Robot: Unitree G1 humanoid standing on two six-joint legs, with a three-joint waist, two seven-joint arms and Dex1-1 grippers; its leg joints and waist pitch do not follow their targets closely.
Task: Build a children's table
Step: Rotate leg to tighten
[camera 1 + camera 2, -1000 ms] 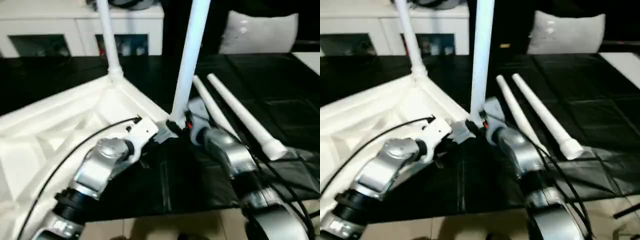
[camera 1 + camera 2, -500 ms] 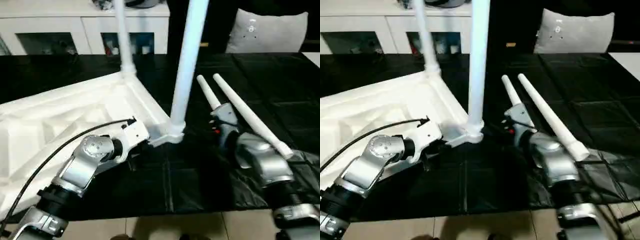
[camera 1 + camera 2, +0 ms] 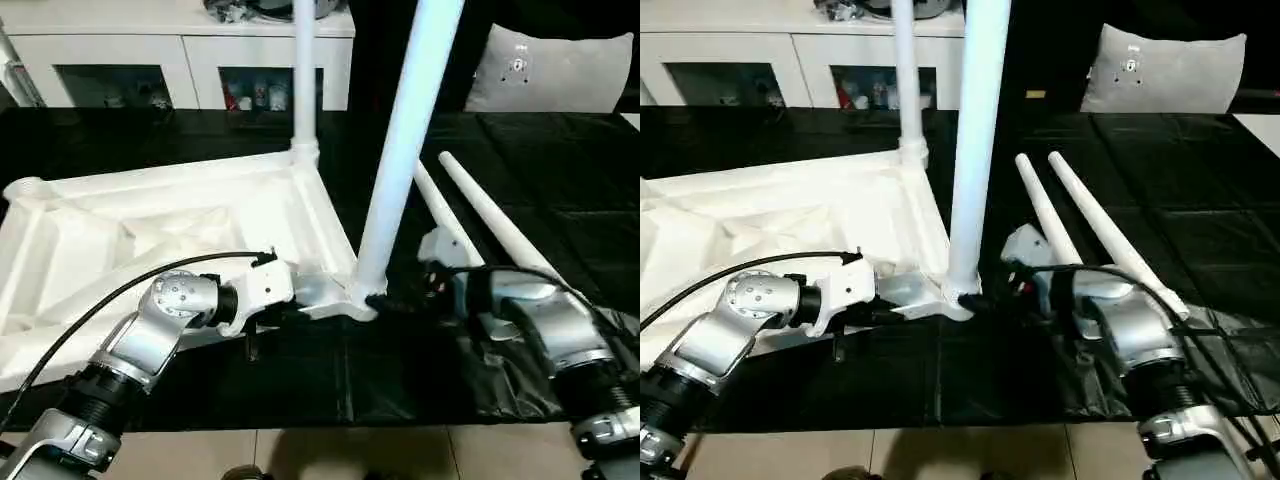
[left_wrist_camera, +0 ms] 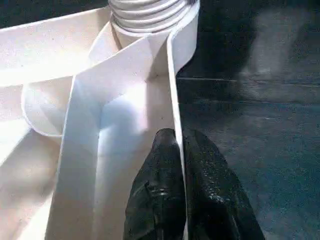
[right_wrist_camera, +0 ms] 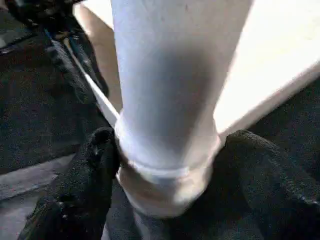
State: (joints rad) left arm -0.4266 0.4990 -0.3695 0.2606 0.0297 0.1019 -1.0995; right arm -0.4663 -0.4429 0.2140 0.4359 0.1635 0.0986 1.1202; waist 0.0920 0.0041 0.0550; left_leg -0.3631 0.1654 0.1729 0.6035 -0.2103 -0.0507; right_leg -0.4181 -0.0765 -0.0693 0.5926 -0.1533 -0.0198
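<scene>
1. Table top (image 3: 150,220) lies upside down on the black-covered work table (image 3: 560,200), ribbed underside facing up. It takes up the 9 o'clock half of the head view.
2. Near leg (image 3: 400,150) stands in the corner socket (image 3: 345,300) closest to the robot. Long axis close to vertical, leaning slightly toward 1 o'clock, thick end down.
3. Far leg (image 3: 304,70) stands upright in the far corner socket, at 12 o'clock from the near one, long axis vertical.
4. Two loose legs (image 3: 480,215) lie side by side on the work table, at 3 o'clock of the near leg. Long axes run from 11 o'clock down to 5 o'clock, thin ends away from the robot.
5. Left gripper (image 4: 179,145): the two black fingers pinch the thin upright rim wall (image 4: 172,90) of the top, one each side. The near socket lies just ahead of the fingertips.
6. Right gripper (image 5: 165,150): fingers spread wide around the foot of the near leg, one finger (image 5: 95,165) touching it, the other close beside it.
7. White cabinet (image 3: 190,65) with glass doors stands at 12 o'clock; grey cushion (image 3: 560,70) at 2 o'clock.
</scene>
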